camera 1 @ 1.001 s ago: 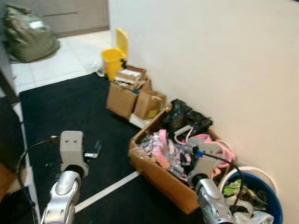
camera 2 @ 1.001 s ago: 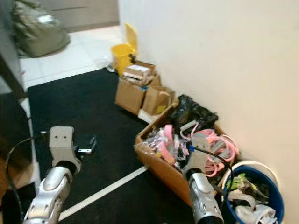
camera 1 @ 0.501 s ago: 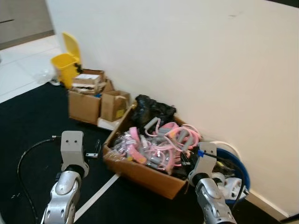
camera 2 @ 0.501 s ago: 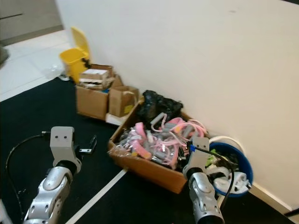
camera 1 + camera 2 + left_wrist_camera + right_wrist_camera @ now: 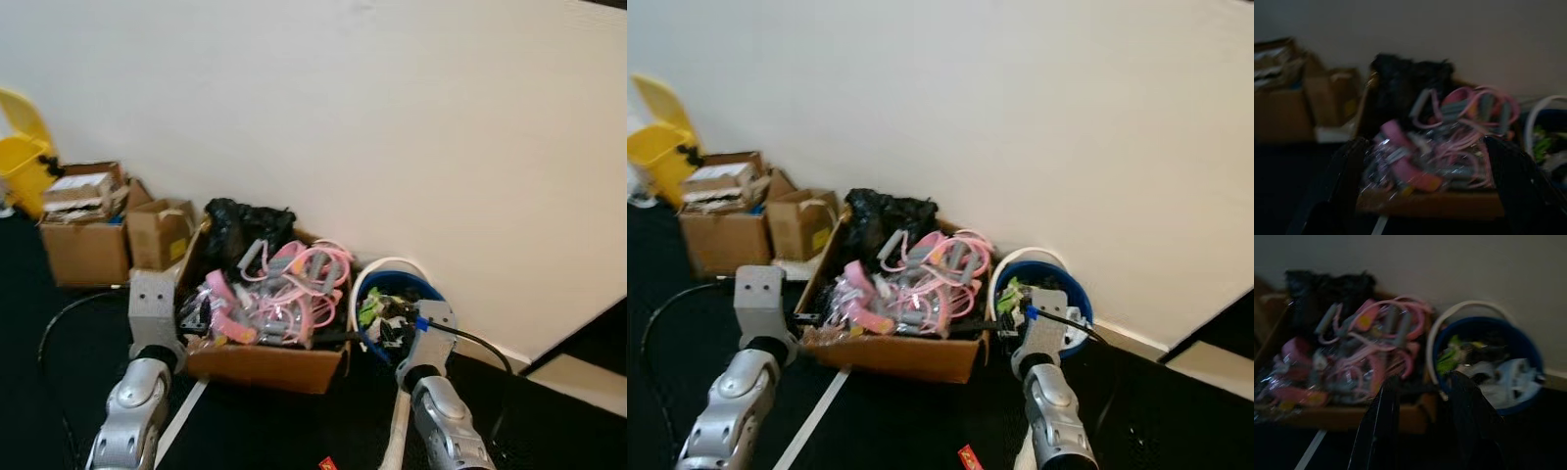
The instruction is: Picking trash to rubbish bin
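A blue bucket (image 5: pixel 1080 318) with a white hoop stands against the wall, holding green, white and black scraps. A small red scrap (image 5: pixel 969 455) lies on the black mat near my feet. A yellow pedal bin (image 5: pixel 20 157) stands far left by the wall. Both arms are held low in front of me. My left gripper (image 5: pixel 1422 142) is open wide, facing the cardboard box (image 5: pixel 1425 203) of pink and grey bands. My right gripper (image 5: pixel 1422 377) is open more narrowly, empty, facing the gap between that box and the bucket (image 5: pixel 1528 352).
A black bag (image 5: pixel 240 227) sits at the back of the big box. Smaller cardboard boxes (image 5: pixel 83 235) stand left of it. A white wall runs behind everything. A white line (image 5: pixel 181 411) crosses the black mat. A pale floor strip (image 5: pixel 583 377) lies right.
The whole picture has swung right: the camera turned. The yellow bin slid to the far left and the blue bucket came toward the middle. Both arms hold the same pose.
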Robot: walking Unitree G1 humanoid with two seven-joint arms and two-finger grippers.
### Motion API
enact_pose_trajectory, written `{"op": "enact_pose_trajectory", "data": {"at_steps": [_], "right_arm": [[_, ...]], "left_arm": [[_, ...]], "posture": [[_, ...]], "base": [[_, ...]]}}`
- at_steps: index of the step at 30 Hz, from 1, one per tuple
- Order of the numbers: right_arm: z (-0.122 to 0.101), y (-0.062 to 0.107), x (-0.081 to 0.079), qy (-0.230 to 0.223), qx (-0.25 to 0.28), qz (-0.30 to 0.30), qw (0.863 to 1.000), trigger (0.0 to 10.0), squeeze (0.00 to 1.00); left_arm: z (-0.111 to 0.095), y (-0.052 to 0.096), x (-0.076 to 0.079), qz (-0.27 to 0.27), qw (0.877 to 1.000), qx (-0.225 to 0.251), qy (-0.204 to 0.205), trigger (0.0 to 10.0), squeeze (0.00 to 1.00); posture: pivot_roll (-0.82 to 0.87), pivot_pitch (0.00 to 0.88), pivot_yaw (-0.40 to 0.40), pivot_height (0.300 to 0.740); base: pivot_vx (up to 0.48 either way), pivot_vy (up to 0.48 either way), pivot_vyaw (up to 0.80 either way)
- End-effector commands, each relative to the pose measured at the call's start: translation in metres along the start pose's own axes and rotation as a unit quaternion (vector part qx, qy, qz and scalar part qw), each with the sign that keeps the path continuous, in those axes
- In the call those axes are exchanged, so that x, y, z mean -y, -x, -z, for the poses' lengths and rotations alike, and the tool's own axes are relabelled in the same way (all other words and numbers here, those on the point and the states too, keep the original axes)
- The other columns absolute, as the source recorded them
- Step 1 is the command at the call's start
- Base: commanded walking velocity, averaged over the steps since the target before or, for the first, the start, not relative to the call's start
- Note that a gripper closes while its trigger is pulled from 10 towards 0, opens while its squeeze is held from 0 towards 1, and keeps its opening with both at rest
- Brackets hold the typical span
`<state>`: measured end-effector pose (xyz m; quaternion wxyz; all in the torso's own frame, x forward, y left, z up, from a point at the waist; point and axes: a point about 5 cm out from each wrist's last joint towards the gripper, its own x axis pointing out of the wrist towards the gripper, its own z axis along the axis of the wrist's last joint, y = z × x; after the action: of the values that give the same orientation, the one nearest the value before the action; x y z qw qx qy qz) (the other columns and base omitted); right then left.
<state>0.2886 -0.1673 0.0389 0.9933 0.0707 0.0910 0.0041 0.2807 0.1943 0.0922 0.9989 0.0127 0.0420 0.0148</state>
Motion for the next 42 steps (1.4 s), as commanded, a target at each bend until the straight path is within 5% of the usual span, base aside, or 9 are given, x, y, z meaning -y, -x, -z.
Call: {"op": "enact_pose_trajectory", "data": {"at_steps": [1,12,42], "right_arm": [[0.006,0.005,0.004,-0.005,-0.006,0.016,1.0,10.0,0.0],[0.013,0.015,0.006,-0.016,-0.005,0.035,0.999,10.0,0.0],[0.006,0.012,0.016,0.007,-0.008,0.023,1.0,10.0,0.0]], "left_arm": [[0.003,-0.001,0.0,0.011,1.0,-0.013,-0.01,10.0,0.0],[0.0,-0.007,0.0,0.025,1.0,-0.013,-0.014,10.0,0.0],[0.011,-0.001,-0.001,-0.008,0.999,-0.028,0.019,10.0,0.0]], "posture": [[0.08,0.095,0.005,0.74],[0.06,0.104,0.051,0.74],[0.05,0.081,-0.003,0.74]], "base": [[0.0,0.0,-0.8],[0.0,0.0,-0.8],[0.0,0.0,-0.8]]}}
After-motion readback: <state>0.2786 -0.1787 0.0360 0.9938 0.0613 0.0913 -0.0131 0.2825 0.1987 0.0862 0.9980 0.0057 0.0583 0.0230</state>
